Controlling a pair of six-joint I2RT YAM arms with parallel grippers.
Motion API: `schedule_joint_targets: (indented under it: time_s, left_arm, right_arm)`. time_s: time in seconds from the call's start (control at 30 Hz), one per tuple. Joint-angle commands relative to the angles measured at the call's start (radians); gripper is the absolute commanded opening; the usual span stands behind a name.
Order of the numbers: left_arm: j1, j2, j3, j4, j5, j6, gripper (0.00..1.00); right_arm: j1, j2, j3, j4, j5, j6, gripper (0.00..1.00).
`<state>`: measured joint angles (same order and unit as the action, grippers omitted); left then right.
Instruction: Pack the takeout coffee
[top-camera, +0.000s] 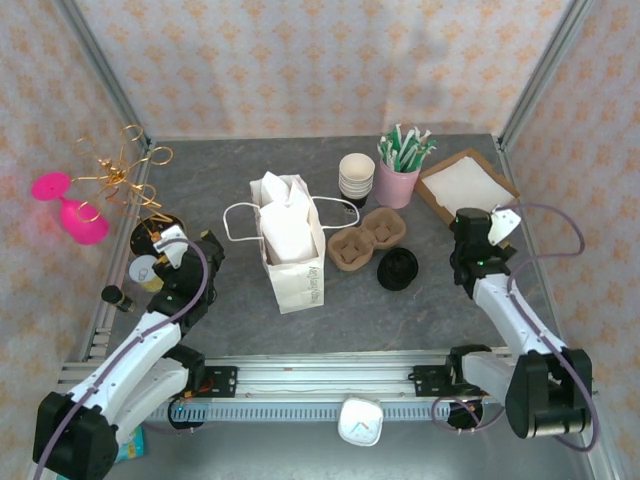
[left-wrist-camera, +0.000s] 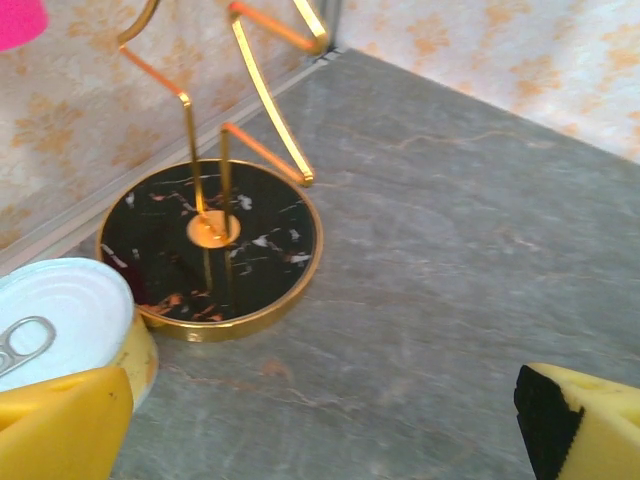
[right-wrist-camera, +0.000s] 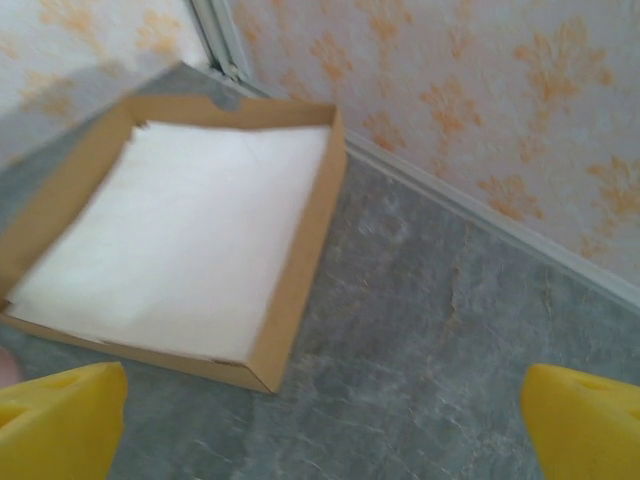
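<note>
Cup carrier (top-camera: 367, 238) sits mid-worktop (top-camera: 420, 310) just right of the upright paper bag (top-camera: 292, 255), long axis roughly left-right, and we judge the right end effector (right-wrist-camera: 322, 425) nearer, carrier to its left; it and the left end effector (left-wrist-camera: 330, 425) both gape empty.

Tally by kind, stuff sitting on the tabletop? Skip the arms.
Paper bag: 1
Paper cup stack: 1
Cardboard cup carrier: 1
Black lid pile: 1
Pink cup of stirrers: 1
Napkin tray: 1
Gold wire stand: 1
Tin can: 1
Small bottle: 1
Total: 9
</note>
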<state>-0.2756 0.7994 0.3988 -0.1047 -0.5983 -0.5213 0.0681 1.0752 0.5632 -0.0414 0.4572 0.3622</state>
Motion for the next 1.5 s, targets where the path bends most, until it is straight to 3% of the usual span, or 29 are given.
schedule_joint_targets:
  time_s: [0.0,0.23,0.47,0.5,0.67,0.77,0.87,0.9,1.47]
  left_arm:
    - [0.045,0.025,-0.057,0.224,0.035,0.098,0.99]
    - [0.103,0.198,-0.077,0.547,0.078,0.316,0.99]
    - [0.155,0.486,-0.145,0.981,0.168,0.446,0.99]
    - [0.158,0.503,-0.113,0.942,0.193,0.447,1.0]
    - [0.169,0.601,-0.142,1.229,0.317,0.562,0.99]
    - [0.194,0.674,-0.192,1.401,0.41,0.56,1.0]
    - [0.224,0.697,-0.204,1.424,0.454,0.53,1.0]
    - [0.232,0.73,-0.201,1.458,0.471,0.533,1.0]
    - [0.253,0.738,-0.195,1.449,0.454,0.501,1.0]
  right_arm:
    - [-0.008,0.035,-0.081,0.273,0.047,-0.055,1.0]
    - [-0.033,0.182,-0.265,0.711,-0.049,-0.171,1.0]
    - [-0.034,0.334,-0.232,0.964,-0.233,-0.293,1.0]
    - [-0.036,0.353,-0.237,1.016,-0.263,-0.318,1.0]
    - [-0.039,0.407,-0.273,1.14,-0.396,-0.365,1.0]
    - [-0.039,0.463,-0.399,1.44,-0.449,-0.389,1.0]
    - [-0.035,0.445,-0.329,1.267,-0.414,-0.384,1.0]
    - [-0.03,0.457,-0.353,1.337,-0.408,-0.387,1.0]
    - [-0.03,0.449,-0.335,1.285,-0.447,-0.4,1.0]
